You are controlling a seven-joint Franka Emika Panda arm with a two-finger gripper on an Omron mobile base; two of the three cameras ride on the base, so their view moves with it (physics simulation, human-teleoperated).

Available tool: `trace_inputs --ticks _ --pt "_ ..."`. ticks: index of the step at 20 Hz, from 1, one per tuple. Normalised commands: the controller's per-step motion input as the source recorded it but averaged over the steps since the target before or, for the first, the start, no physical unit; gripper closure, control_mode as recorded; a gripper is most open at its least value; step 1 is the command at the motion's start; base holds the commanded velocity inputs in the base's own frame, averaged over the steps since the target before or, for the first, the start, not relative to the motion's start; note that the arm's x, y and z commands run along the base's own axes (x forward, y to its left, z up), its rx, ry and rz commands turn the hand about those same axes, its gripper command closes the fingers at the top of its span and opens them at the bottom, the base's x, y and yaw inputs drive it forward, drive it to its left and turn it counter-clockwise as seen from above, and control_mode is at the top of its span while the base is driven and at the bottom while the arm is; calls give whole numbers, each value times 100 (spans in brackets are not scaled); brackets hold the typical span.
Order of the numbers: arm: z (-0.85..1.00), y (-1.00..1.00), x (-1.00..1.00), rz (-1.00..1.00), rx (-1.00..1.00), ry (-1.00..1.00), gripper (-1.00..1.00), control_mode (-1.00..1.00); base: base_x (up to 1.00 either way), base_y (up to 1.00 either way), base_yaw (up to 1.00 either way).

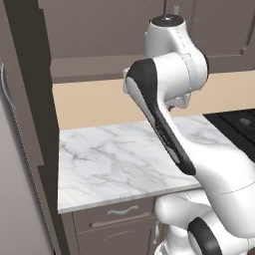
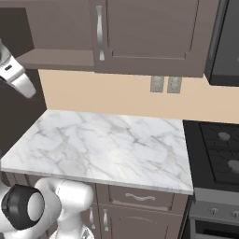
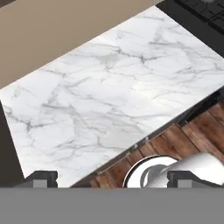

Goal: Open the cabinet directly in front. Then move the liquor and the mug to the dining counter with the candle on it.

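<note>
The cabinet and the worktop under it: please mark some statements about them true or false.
1. The cabinet doors are closed. True.
2. A black mug stands on the marble worktop. False: nothing stands on it.
3. A stove adjoins the worktop on one side. True.
4. The gripper has its fingers shut on the cabinet handle. False: the fingers stand wide apart above the worktop, holding nothing.
5. The backsplash is beige. True.
</note>
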Motion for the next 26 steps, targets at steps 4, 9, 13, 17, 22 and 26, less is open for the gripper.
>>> trace_inputs --ticks 4,9,13,17,22,26 --pt "-22 -62 0 5 -27 -10 -100 -100 0 0 0" --pt "-3 -41 0 8 -12 -4 -100 -100 0 0 0" --pt "0 -22 1 12 0 0 -100 -100 0 0 0" --pt "2 -13 0 14 0 0 -100 -100 0 0 0" --pt "3 -9 10 16 0 0 -100 -100 0 0 0" --pt "1 -5 14 15 0 0 -100 -100 0 0 0"
